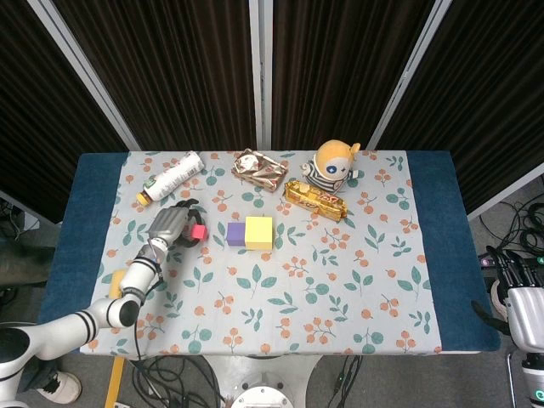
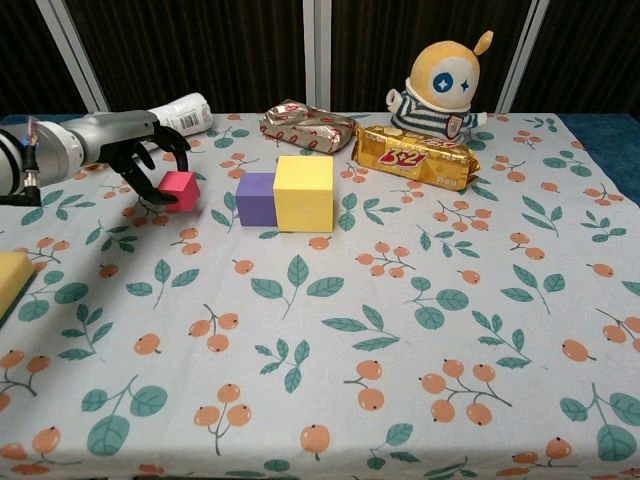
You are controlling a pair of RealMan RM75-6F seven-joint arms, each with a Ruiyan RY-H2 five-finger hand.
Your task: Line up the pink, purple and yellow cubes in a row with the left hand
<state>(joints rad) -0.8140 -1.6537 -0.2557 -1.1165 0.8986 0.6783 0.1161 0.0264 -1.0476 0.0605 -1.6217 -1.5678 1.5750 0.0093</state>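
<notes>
My left hand [image 1: 170, 226] [image 2: 145, 150] holds the small pink cube [image 1: 198, 231] [image 2: 180, 190] in its fingertips, just above the cloth. The cube hangs a short way left of the purple cube [image 1: 235, 234] [image 2: 255, 199], apart from it. The purple cube touches the larger yellow cube [image 1: 259, 232] [image 2: 303, 192] on its right, both in the middle of the table. My right hand [image 1: 520, 297] hangs off the table's right edge at the lower right of the head view; how its fingers stand is unclear.
A white bottle [image 1: 172, 178] [image 2: 150, 122] lies at the back left. A foil snack pack [image 1: 258, 169], a gold snack bag [image 1: 315, 198] and a plush toy [image 1: 334, 165] stand behind the cubes. A yellow sponge [image 2: 12, 279] lies at the left edge.
</notes>
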